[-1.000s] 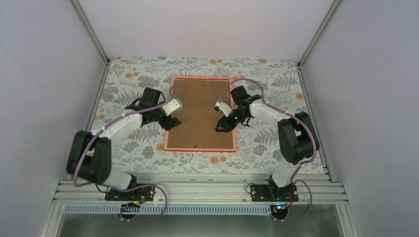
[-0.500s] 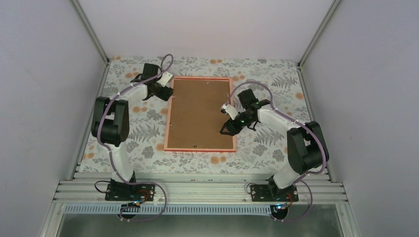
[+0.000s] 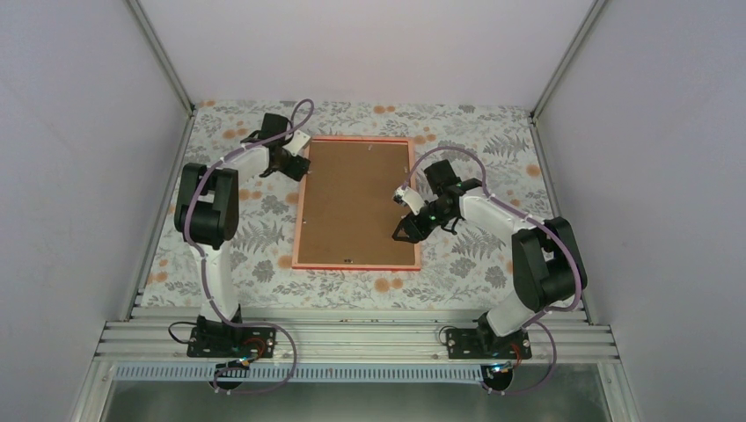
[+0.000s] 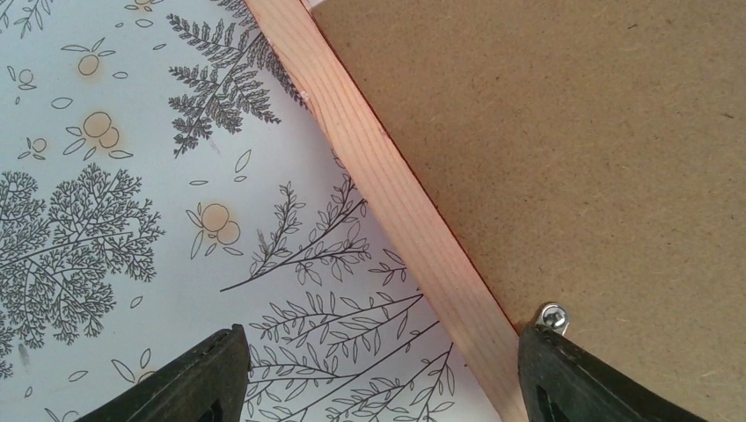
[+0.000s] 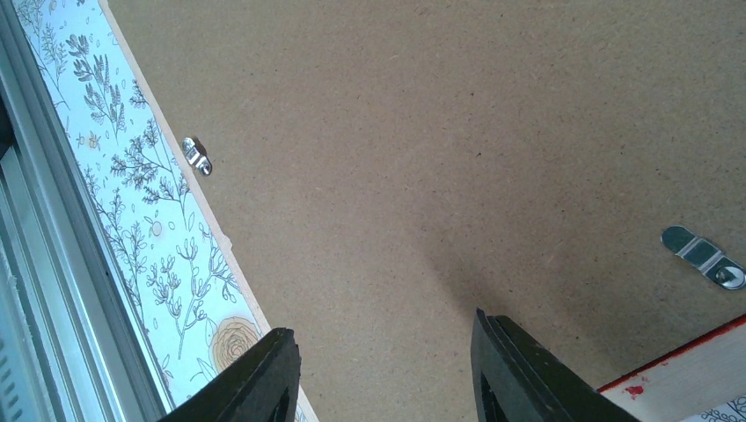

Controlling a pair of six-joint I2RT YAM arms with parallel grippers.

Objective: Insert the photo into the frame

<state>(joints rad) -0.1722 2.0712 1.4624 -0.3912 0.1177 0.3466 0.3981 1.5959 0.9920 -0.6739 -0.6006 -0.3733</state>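
- Picture frame (image 3: 299, 211), thin red-edged rectangle lying back-up mid floral tabletop (image 3: 457, 264); the left hand (image 4: 378, 369), fingers wide apart and empty, straddles its left rail.
- Brown hardboard backing (image 3: 356, 202) fills it; the photo is out of sight, probably beneath.
- Right hand (image 5: 383, 369) hovers over the board's right part, fingers apart, empty.
- Best nudge each small metal clip (image 4: 552, 316) with one fingertip, lightly, so the frame stays put.

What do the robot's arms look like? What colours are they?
The left arm and the right arm are both made of smooth white tubes joined by chunky black joints. A thin purple cable loops along each one. The left gripper and the right gripper each have two black, wedge-shaped fingers.
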